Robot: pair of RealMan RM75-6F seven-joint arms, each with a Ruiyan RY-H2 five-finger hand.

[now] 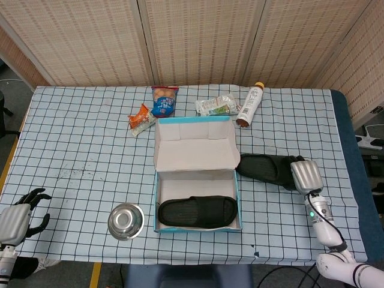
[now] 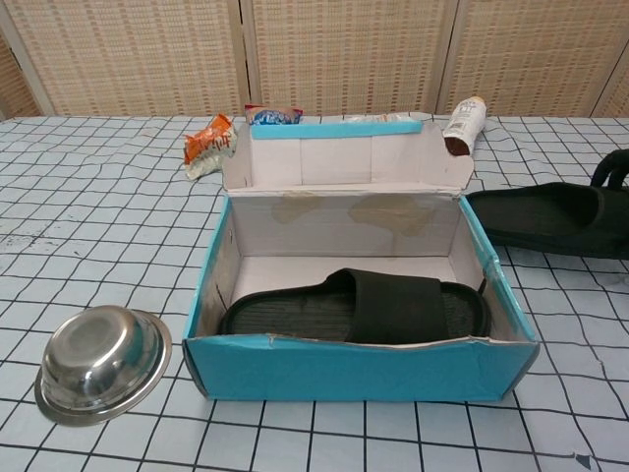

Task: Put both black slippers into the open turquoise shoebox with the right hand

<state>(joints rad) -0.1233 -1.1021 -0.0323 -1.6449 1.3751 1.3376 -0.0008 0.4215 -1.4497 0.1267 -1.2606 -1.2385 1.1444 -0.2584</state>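
1. While one slipper (image 1: 197,212) is lying inside the shoebox (image 1: 157,198), the right hand (image 1: 305,175) is grasping the second slipper (image 1: 264,168), its fingers wrapping the far end, right of the shoebox.
2. Lifting level and clearing the box's right wall is looking wise.
3. Left hand (image 1: 17,219) is idling, fingers released.

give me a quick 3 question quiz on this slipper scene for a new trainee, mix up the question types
1. True or false: one black slipper already lies inside the turquoise shoebox.
2. Which hand is at the second slipper? A) left hand B) right hand
3. What metal item sits on the table left of the box?

Key:
1. True
2. B
3. The steel bowl
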